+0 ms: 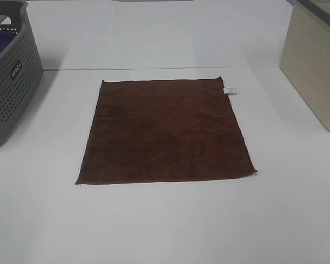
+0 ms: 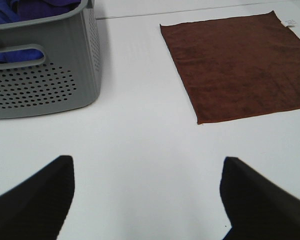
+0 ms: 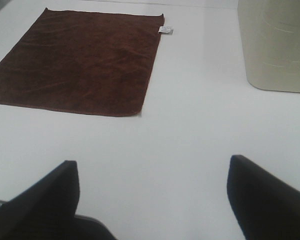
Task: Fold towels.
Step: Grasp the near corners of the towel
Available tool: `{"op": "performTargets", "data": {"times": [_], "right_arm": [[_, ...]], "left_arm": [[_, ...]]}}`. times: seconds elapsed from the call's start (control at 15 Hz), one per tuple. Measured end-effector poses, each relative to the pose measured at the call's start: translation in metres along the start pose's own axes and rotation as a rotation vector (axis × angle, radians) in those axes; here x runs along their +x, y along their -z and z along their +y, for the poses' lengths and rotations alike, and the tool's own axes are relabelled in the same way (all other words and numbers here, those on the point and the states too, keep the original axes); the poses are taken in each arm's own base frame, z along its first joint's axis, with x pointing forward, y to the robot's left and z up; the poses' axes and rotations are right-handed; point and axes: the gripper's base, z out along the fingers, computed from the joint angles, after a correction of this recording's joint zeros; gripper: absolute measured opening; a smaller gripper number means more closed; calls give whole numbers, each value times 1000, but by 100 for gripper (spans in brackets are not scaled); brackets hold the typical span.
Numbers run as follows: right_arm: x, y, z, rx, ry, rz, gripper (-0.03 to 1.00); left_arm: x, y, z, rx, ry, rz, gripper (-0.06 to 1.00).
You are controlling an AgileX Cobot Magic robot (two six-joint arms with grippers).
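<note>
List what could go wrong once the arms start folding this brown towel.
1. The towel lies flat on the white table; the left gripper and right gripper, both open, may pinch nothing or drag it askew.
2. The grey basket on the left and the beige bin on the right stand near; a wide swing might clip either.

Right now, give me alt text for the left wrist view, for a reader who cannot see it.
A dark reddish-brown towel lies flat and unfolded on a white table, near a grey perforated basket holding blue cloth. In the foreground the left tool is open and holds nothing.
</note>
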Motion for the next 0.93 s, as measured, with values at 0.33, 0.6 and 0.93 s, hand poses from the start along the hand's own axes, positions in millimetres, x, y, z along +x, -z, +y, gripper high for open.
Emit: {"op": "performTargets", "data": {"times": [0.33, 0.6, 0.93], "right_arm": [[0, 0, 0, 0, 0, 0, 77], [0, 0, 0, 0, 0, 0, 77], [0, 0, 0, 0, 0, 0, 77]], "left_arm": [[0, 0, 0, 0, 0, 0, 76], [0, 0, 0, 0, 0, 0, 76], [0, 0, 0, 0, 0, 0, 76]]}}
